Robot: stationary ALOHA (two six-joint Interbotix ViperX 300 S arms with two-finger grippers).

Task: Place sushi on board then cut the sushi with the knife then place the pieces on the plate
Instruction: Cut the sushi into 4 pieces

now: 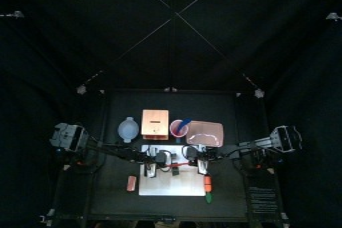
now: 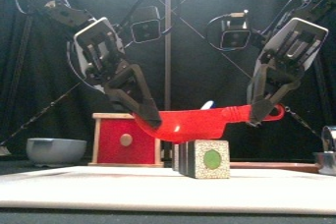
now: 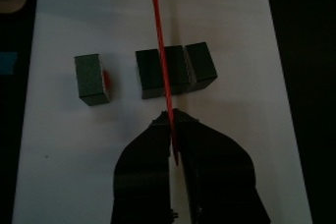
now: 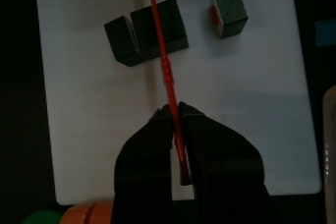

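At the far left, off the board, the bowl (image 2: 55, 149) and the wooden box (image 2: 125, 138) stand at the back, clear of the work. The left gripper (image 2: 155, 121) comes down at a slant with its jaws pinched tight on the blade end of the red knife (image 2: 203, 122), probably to steady the tip so the blade does not twist. The knife hangs edge-down, just above the sushi (image 2: 203, 157), which sits on the white board (image 2: 79, 184). From the wrist cameras, one piece (image 3: 92, 79) stands apart from a row of three, and the blade runs across that row, so the aim seems to be the cut that splits it. The right gripper (image 2: 261, 114) has its jaws clamped on the handle end. Holding both ends should let the arms press down evenly. The pink plate (image 1: 203, 132) waits behind the board with no sushi on it.
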